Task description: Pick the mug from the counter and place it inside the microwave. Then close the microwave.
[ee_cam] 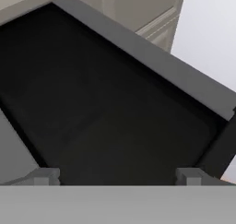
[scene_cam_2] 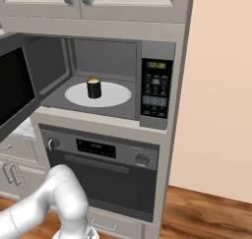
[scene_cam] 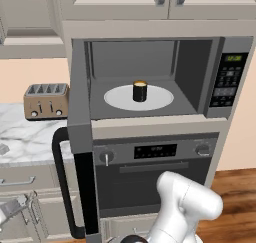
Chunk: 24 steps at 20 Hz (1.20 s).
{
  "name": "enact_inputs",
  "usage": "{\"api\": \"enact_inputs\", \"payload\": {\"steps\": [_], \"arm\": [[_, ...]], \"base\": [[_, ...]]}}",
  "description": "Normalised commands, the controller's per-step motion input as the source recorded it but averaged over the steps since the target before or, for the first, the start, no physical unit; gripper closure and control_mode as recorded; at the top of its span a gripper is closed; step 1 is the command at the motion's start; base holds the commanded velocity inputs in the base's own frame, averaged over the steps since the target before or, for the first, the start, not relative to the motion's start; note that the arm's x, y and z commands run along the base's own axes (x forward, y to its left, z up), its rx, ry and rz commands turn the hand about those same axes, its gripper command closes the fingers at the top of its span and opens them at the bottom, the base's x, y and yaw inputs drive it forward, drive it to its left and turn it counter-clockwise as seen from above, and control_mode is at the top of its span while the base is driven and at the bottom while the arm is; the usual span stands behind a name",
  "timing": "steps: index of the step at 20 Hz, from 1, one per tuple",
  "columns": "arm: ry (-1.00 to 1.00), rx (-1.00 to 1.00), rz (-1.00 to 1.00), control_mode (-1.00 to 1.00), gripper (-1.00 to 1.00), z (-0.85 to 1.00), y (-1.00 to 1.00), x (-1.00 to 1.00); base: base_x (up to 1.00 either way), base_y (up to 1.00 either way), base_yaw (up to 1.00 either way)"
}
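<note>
Left base view: we see the mug point(scene_cam: 139, 91) upright on the turntable point(scene_cam: 117, 98) inside the microwave point(scene_cam: 150, 77), door point(scene_cam: 81, 137) swung open. Hand view: our fingers point(ee_cam: 120, 176) spread wide, holding nothing, facing the door's dark glass point(ee_cam: 92, 108).
</note>
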Motion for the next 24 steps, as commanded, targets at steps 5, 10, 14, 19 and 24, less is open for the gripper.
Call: {"api": "enact_inputs", "payload": {"steps": [5,10,14,19,24], "arm": [[-0.06,0.00,0.00,-1.00,-1.00,-0.04,-0.13,0.27],[-0.15,0.04,0.00,-1.00,-1.00,0.05,-0.30,0.00],[-0.03,0.10,0.00,-1.00,-1.00,0.43,-0.37,-0.22],[0.00,0.12,0.03,-1.00,-1.00,0.49,-0.36,-0.53],[0.00,0.15,0.08,-1.00,-1.00,0.40,-0.48,-0.60]], "base": [[0.00,0.00,0.00],[0.00,0.00,0.00],[0.00,0.00,0.00],[0.00,0.00,0.00],[0.00,0.00,0.00]]}}
